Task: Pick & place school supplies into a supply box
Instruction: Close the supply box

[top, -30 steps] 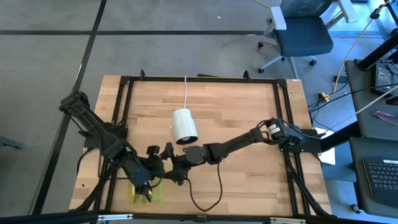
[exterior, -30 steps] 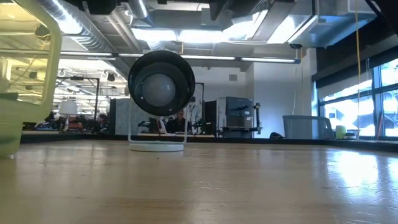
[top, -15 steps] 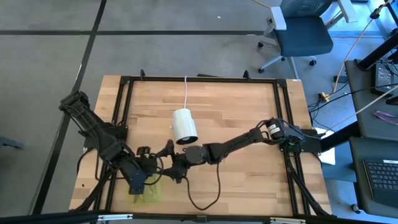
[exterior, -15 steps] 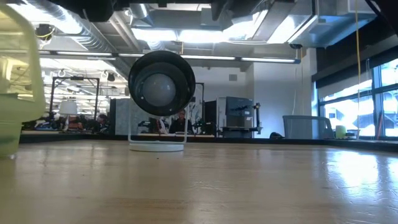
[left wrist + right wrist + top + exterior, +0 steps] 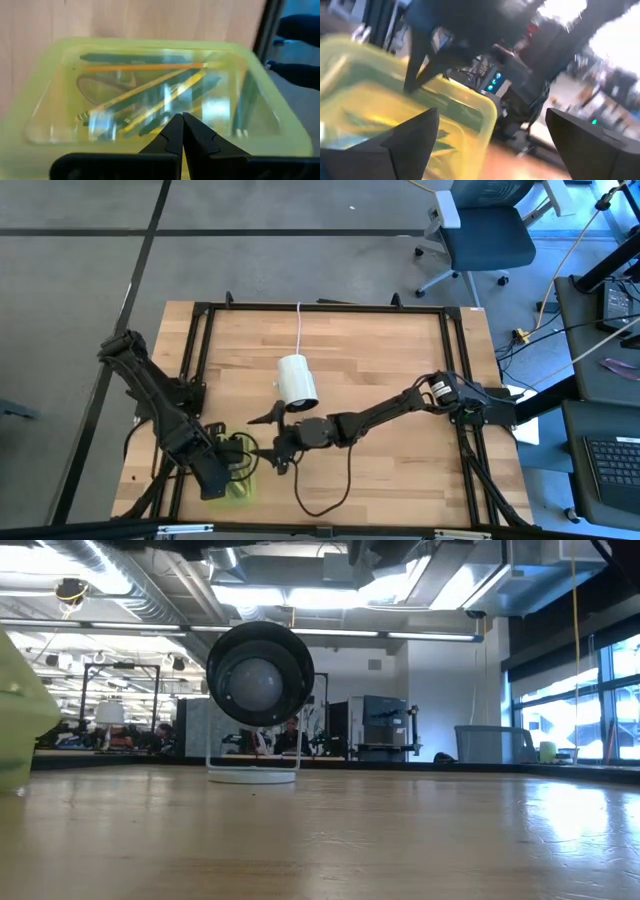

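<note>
Supply box (image 5: 237,486) at tabletop (image 5: 400,370) front-left corner, open, pens inside
L tool (image 5: 243,460) pinched together right over the box; R tool (image 5: 268,442) fingers wide apart just beside it; white cylinder (image 5: 296,381) mid-tabletop, bare wood to the right

White cylinder (image 5: 297,381) blocks mid-table; bare table (image 5: 400,340) beyond it
</note>
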